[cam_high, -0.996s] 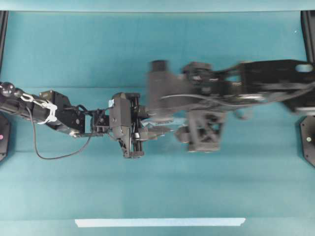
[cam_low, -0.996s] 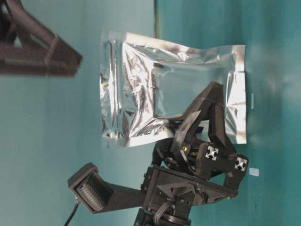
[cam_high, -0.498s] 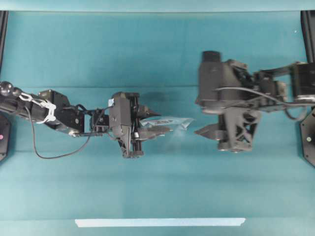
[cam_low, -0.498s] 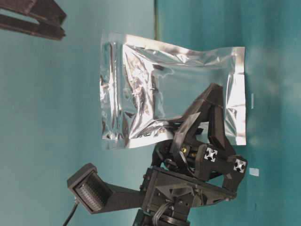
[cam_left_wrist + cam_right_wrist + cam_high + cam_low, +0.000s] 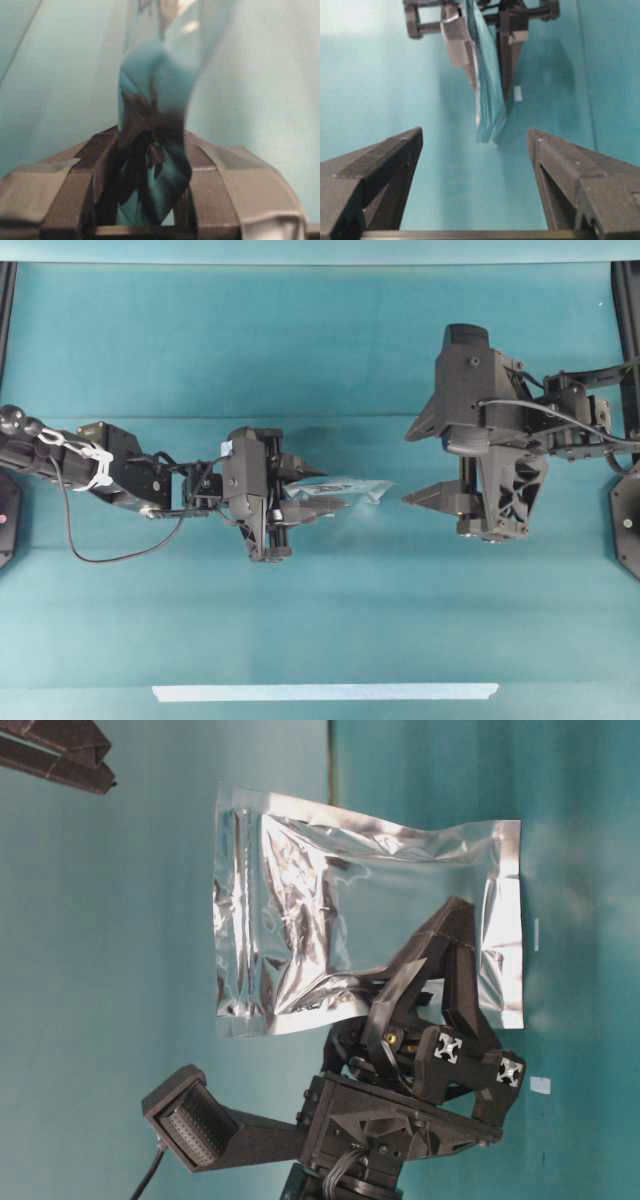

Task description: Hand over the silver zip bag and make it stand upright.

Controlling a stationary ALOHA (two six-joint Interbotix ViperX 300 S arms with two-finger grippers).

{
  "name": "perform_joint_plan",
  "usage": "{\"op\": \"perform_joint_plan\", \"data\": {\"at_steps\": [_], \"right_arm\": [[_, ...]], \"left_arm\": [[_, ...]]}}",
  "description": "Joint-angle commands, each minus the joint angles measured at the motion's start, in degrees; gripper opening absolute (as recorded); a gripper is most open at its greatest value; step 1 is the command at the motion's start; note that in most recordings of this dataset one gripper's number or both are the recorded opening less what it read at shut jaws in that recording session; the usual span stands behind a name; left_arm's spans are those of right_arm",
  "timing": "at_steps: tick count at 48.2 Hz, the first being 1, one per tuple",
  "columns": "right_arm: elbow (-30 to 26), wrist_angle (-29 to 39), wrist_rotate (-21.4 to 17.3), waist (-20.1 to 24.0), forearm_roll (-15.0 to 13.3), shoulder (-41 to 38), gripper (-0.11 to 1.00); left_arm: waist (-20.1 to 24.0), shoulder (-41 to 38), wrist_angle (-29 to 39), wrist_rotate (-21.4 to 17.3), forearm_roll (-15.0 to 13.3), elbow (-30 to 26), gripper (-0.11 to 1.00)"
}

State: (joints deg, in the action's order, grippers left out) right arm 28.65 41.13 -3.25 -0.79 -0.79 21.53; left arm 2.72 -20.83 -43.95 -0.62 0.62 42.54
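The silver zip bag is a crinkled foil pouch, seen edge-on from overhead and broadside in the table-level view. My left gripper is shut on one end of it, and the foil sits pinched between its fingers in the left wrist view. My right gripper is open and empty, a short way to the right of the bag's free end. In the right wrist view the bag hangs ahead between the spread fingers, apart from them.
A long pale tape strip lies near the front table edge. A small white tape scrap lies on the teal surface beside the bag and also shows in the table-level view. The right arm fills the right side of the overhead view.
My right gripper has pulled back to the right, away from the bag, with its jaws open. The left gripper and the bag have stayed in place.
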Motion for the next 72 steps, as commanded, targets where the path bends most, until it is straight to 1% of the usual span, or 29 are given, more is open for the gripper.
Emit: {"op": "perform_joint_plan", "data": {"at_steps": [1, 14, 63, 72], "right_arm": [[-0.62, -0.26, -0.44, 0.18, 0.09, 1.23, 0.86], [0.44, -0.62, -0.35, 0.18, 0.09, 1.93, 0.86], [0.79, -2.72, -0.62, 0.26, 0.09, 2.20, 0.86], [0.88, -3.16, -0.62, 0.53, 0.18, 2.20, 0.86]], "left_arm": [[-0.18, 0.35, 0.35, 0.09, 0.00, 0.00, 0.27], [-0.18, 0.53, 0.35, 0.09, -0.09, 0.09, 0.27], [-0.26, 1.23, 0.35, -0.18, 0.00, 0.88, 0.27], [-0.26, 1.32, 1.76, -0.18, -0.09, 0.79, 0.27]]}}
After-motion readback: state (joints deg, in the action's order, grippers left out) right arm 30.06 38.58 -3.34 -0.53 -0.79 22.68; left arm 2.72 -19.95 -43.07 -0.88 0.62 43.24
